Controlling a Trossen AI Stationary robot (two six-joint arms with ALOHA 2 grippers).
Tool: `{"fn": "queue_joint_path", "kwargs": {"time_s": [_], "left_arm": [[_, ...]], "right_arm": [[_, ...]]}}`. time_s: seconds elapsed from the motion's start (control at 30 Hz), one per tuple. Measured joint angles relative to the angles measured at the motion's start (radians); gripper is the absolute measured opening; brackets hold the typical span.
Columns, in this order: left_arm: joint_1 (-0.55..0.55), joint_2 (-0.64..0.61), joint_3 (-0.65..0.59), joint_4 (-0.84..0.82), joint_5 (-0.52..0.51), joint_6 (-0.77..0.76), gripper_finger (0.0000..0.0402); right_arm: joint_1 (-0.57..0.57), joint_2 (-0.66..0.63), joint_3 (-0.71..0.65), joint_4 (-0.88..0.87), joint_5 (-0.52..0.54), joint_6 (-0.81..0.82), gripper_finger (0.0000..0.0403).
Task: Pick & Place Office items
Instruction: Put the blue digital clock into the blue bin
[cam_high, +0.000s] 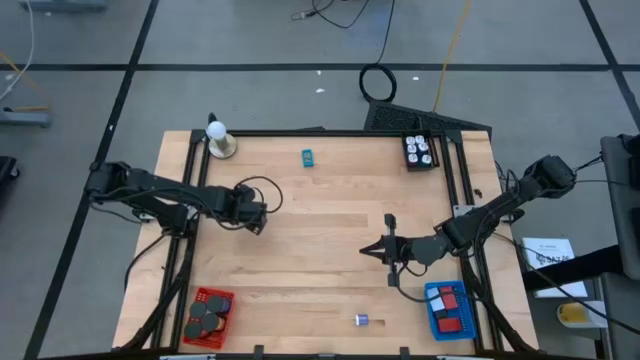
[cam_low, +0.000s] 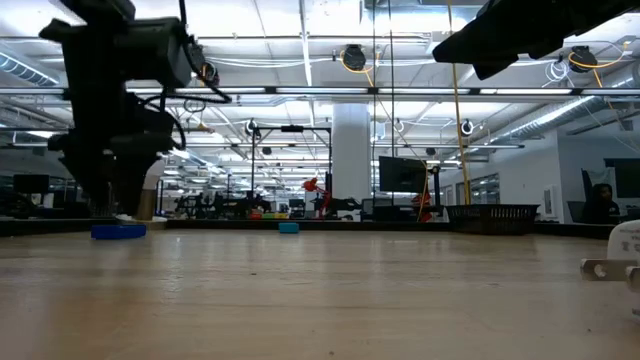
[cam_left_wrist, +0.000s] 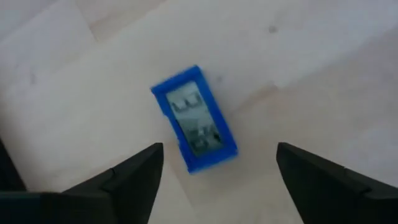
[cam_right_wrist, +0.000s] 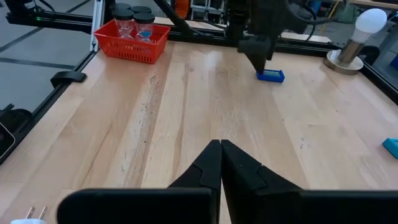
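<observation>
A blue block with a grey-white face (cam_left_wrist: 194, 118) lies flat on the wood table. My left gripper (cam_left_wrist: 217, 171) hovers over it, open, with one finger on either side and not touching it. The low view shows the same block (cam_low: 118, 231) under the left arm (cam_low: 110, 100), and the right wrist view shows it too (cam_right_wrist: 271, 75). In the high view the left gripper (cam_high: 252, 217) stands left of the table's middle. My right gripper (cam_high: 388, 250) waits right of the middle, its fingers shut (cam_right_wrist: 221, 163) and empty. A teal bit (cam_high: 308, 156) lies near the far edge. A small purple-white bit (cam_high: 362, 320) lies near the near edge.
A red mesh basket (cam_high: 208, 312) holding clear jars with black lids sits at the near left corner. A blue basket (cam_high: 447, 308) with red and blue blocks sits at the near right. A white ball on a tan base (cam_high: 218, 140) and a black tray (cam_high: 418, 150) stand along the far edge.
</observation>
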Motion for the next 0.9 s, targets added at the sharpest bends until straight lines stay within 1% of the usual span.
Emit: {"fn": "queue_joint_path", "kwargs": {"time_s": [0.1, 0.2, 0.33, 0.47, 0.67, 0.73, 0.8, 0.83, 0.9], "left_arm": [[0.031, 0.000, -0.052, 0.061, -0.018, 0.000, 0.0326], [0.059, 0.000, -0.091, 0.131, -0.020, 0.026, 0.0315], [0.089, 0.000, -0.137, 0.190, -0.018, 0.048, 0.0280], [0.099, -0.002, -0.153, 0.214, -0.006, 0.062, 0.0230], [0.089, -0.002, -0.157, 0.253, 0.029, 0.132, 0.0157], [0.082, 0.000, -0.147, 0.254, 0.029, 0.166, 0.0146], [0.065, 0.002, -0.129, 0.272, 0.022, 0.197, 0.0146], [0.053, 0.002, -0.121, 0.300, 0.015, 0.215, 0.0146], [0.034, 0.001, -0.109, 0.405, 0.007, 0.260, 0.0146]], "right_arm": [[0.000, 0.000, 0.000, 0.000, 0.000, -0.002, 0.0000], [0.000, 0.000, 0.000, 0.000, 0.000, -0.003, 0.0000], [0.000, 0.000, 0.000, 0.000, 0.000, -0.003, 0.0000], [0.000, 0.000, 0.000, 0.000, 0.000, -0.003, 0.0000], [0.000, 0.000, 0.000, 0.000, -0.001, -0.003, 0.0000], [0.000, 0.000, 0.000, 0.000, -0.001, -0.003, 0.0000], [0.006, -0.003, 0.000, -0.002, 0.000, -0.003, 0.0000], [0.012, -0.007, 0.000, -0.007, 0.000, -0.003, 0.0000], [0.028, -0.023, 0.000, -0.031, 0.000, 0.008, 0.0000]]}}
